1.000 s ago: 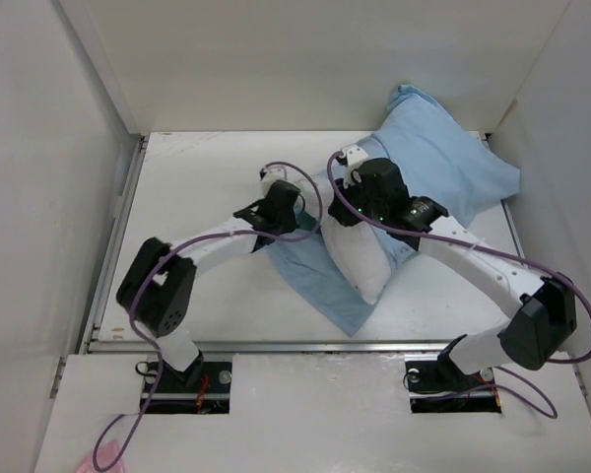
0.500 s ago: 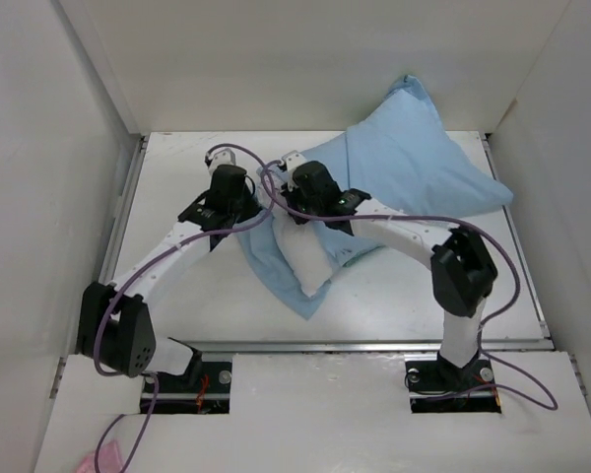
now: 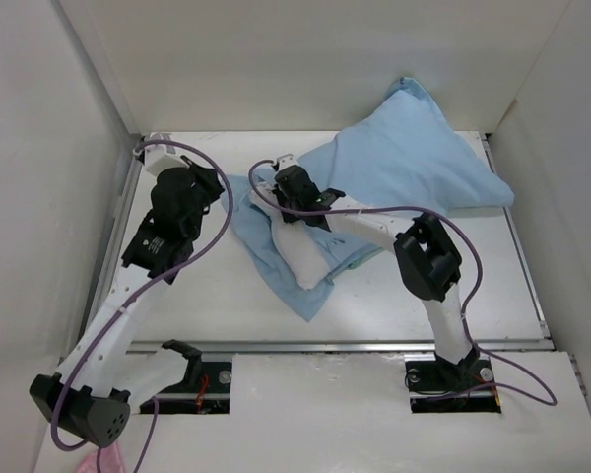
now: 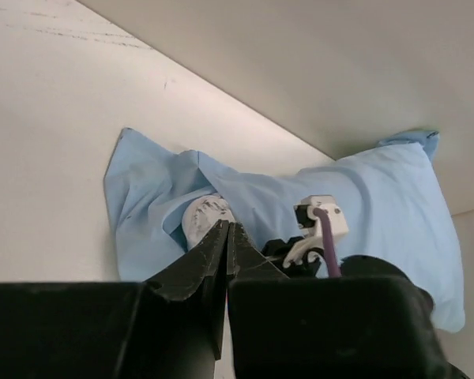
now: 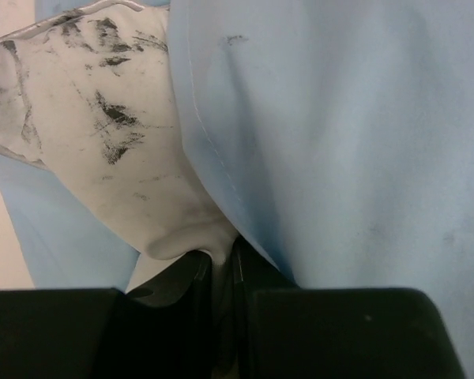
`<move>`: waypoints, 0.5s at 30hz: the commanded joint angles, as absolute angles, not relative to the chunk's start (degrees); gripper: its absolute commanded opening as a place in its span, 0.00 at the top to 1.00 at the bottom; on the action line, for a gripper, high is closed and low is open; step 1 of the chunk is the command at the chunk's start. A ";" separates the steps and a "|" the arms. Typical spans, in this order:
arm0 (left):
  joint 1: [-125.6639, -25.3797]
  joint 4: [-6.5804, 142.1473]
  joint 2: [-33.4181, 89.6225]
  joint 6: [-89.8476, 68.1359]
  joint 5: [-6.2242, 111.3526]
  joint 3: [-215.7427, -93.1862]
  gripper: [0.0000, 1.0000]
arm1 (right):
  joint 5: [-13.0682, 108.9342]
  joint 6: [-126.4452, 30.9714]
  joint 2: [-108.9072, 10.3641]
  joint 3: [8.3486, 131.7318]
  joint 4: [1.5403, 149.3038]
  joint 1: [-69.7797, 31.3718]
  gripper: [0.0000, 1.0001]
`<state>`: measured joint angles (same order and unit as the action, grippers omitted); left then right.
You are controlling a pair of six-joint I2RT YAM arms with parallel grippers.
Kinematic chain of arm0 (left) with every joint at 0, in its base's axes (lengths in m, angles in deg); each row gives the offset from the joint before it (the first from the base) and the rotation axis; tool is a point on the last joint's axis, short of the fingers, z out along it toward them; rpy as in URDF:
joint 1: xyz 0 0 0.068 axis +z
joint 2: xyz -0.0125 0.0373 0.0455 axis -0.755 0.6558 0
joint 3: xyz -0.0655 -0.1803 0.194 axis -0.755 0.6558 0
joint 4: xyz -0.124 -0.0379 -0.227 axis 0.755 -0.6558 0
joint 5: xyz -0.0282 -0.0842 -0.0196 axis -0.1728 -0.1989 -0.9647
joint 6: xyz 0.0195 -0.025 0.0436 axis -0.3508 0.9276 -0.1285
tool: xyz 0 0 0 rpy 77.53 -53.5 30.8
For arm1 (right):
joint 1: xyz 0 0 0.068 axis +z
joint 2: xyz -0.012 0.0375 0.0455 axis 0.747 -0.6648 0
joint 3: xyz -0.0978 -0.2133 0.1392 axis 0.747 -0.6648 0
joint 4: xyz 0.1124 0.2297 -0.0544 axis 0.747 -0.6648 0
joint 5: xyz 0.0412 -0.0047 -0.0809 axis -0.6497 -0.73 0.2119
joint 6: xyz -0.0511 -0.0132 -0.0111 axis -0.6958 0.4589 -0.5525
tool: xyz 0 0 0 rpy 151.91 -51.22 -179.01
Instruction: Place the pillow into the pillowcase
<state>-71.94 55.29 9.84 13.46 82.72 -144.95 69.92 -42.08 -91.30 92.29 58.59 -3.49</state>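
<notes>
Pinching a fold of the pillow, my right end effector sits near the middle of the bench, its jaws nearly together with white fabric drawn in between them. The hem of the light blue pillowcase runs just beside that grip, and I cannot tell whether it is caught as well. From overhead, one end of the white pillow pokes out of the blue cloth toward the near side, lying on a flat, wrinkled flap of the pillowcase. The rest of the case looks puffed and full, stretching to the far right corner, where one tip rises against the back wall. Close up, the exposed pillow fabric carries dark smudges. My left end effector hangs above the bench's far left side, apart from the cloth, its jaws pressed together on nothing and aimed across at the pillowcase and the other arm. A purple cable loops beside the left wrist, and another trails along the right arm over the blue fabric.
</notes>
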 commanded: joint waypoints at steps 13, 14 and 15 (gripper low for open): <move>-69.85 55.57 27.31 15.18 75.69 -139.95 0.55 | 59.00 -61.92 -72.18 74.91 55.10 -3.77 0.51; -69.16 55.57 27.32 15.18 75.07 -139.26 0.55 | 58.48 -63.67 -71.38 74.91 55.71 -3.25 0.30; -68.63 56.09 27.32 15.18 75.06 -138.73 0.54 | 58.47 -65.26 -69.98 74.91 55.71 -2.63 0.27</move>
<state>-69.97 53.43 28.94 14.54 76.68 -138.92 59.17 -56.75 -73.07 76.01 59.37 -3.58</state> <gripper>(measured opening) 0.458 0.696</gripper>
